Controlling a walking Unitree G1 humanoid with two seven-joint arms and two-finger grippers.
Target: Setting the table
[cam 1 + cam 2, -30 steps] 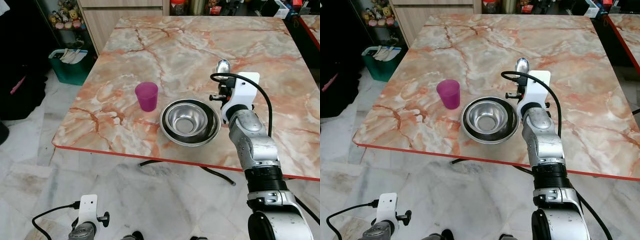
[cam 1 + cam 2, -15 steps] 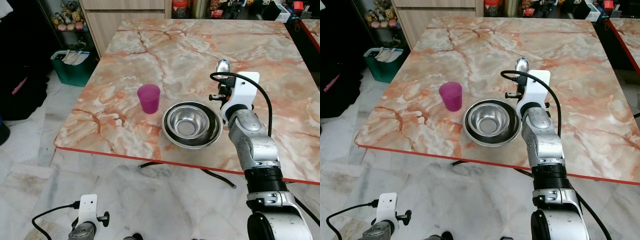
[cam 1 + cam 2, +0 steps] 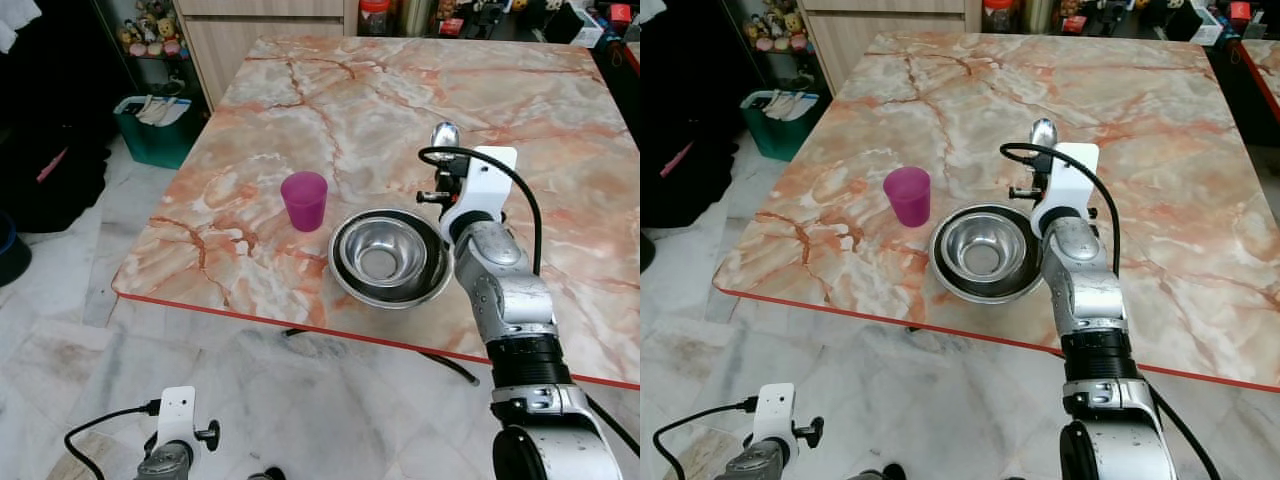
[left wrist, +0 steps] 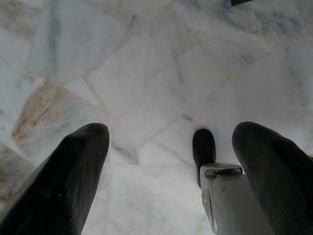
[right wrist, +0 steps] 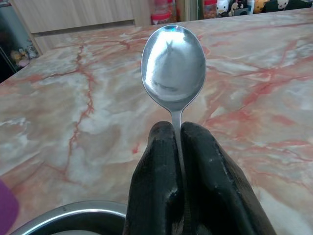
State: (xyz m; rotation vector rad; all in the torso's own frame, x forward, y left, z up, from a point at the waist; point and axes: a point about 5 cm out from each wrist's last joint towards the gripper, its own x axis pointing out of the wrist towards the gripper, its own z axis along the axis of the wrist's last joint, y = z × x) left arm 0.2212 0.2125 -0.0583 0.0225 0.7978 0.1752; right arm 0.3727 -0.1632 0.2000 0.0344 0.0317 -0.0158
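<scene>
Low on the robot's left, the left gripper (image 4: 171, 161) hangs idle over the pale marble floor (image 4: 146, 73), its two black fingers (image 4: 63, 181) spread wide with nothing between them; its white wrist mount shows at the bottom of the head views. On the orange-veined marble table (image 3: 400, 90), a purple cup (image 3: 304, 199) stands upright near the front left part of the top. Just to its right, apart from it, sit stacked steel bowls (image 3: 389, 257), open side up, close to the red front edge. Farther right, the right arm reaches over the table beside the bowls' rim, and the right gripper (image 5: 177, 134) has its fingers (image 5: 208, 161) pressed together on the handle of a metal spoon (image 5: 173, 63). The spoon is nearly level, its bowl pointing forward beyond the fingertips, held over the tabletop just beyond the bowls. A green basket (image 3: 158, 122) sits on the floor beyond the table's far left corner.
</scene>
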